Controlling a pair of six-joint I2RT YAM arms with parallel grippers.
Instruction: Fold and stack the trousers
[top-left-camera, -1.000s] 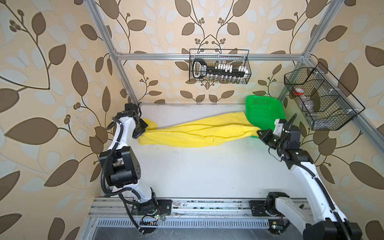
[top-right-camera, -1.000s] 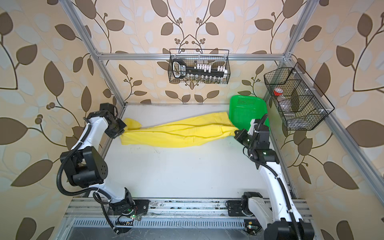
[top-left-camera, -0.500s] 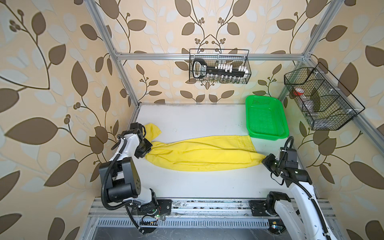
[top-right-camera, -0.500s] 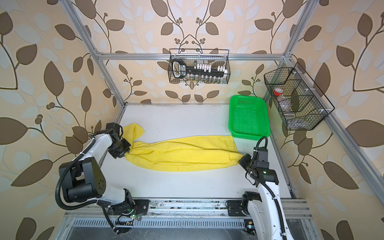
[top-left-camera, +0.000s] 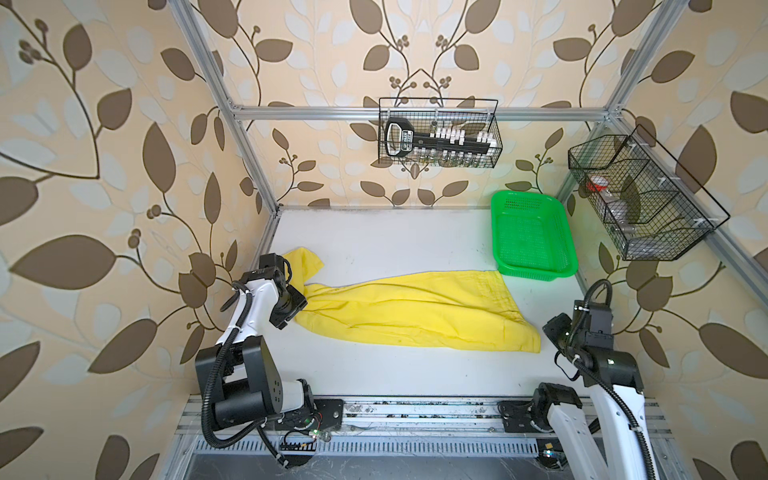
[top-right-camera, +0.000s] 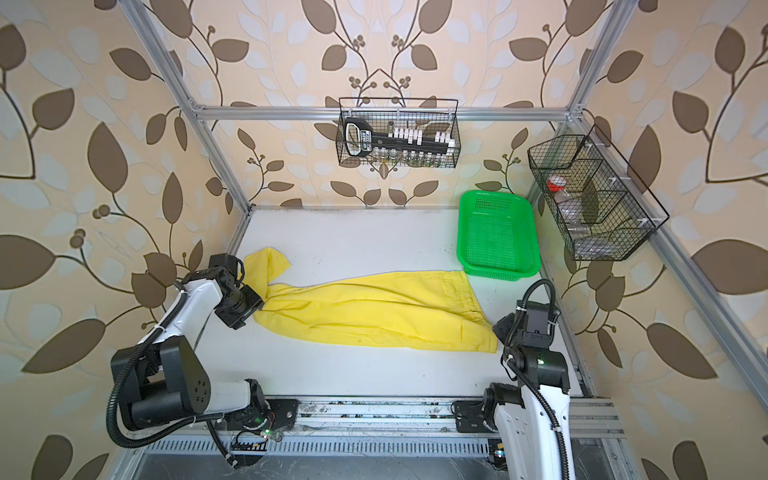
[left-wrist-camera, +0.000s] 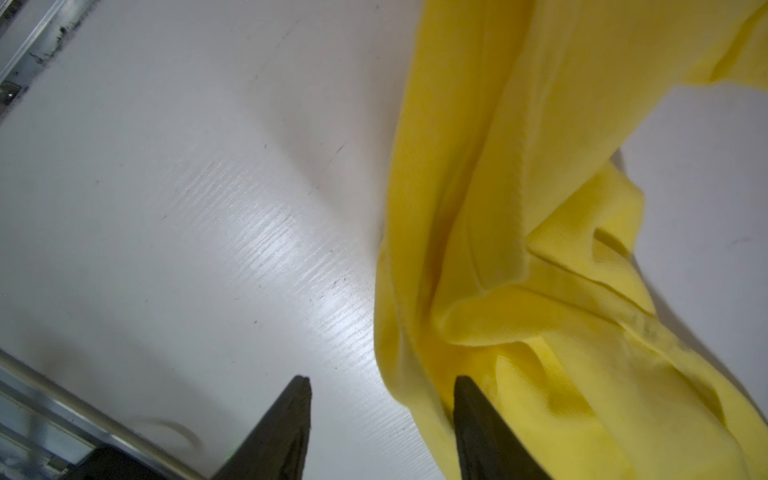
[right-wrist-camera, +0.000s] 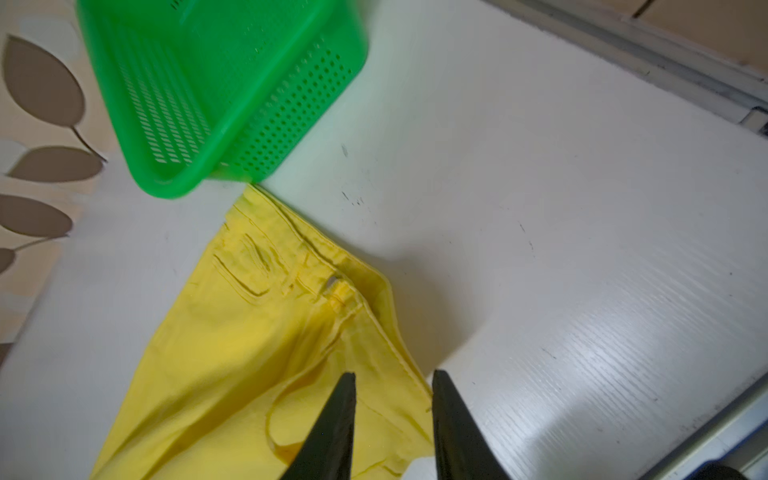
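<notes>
Trousers (top-left-camera: 415, 311) lie stretched across mid-frame in both top views, left gripper (left-wrist-camera: 380, 386) and right gripper (right-wrist-camera: 392, 378) at either end, fingers apart, clamping nothing; lay-out done, I judge; next I regrip the legs and fold toward the waist.

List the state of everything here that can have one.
trousers, lying stretched out on the table, one leg end kinked aside, in no grip
left gripper, open, beside the leg ends
right gripper, open, over the waistband corner
green basket, upright, empty
back wire basket, hanging, stocked
side wire basket, hanging, partly filled
</notes>
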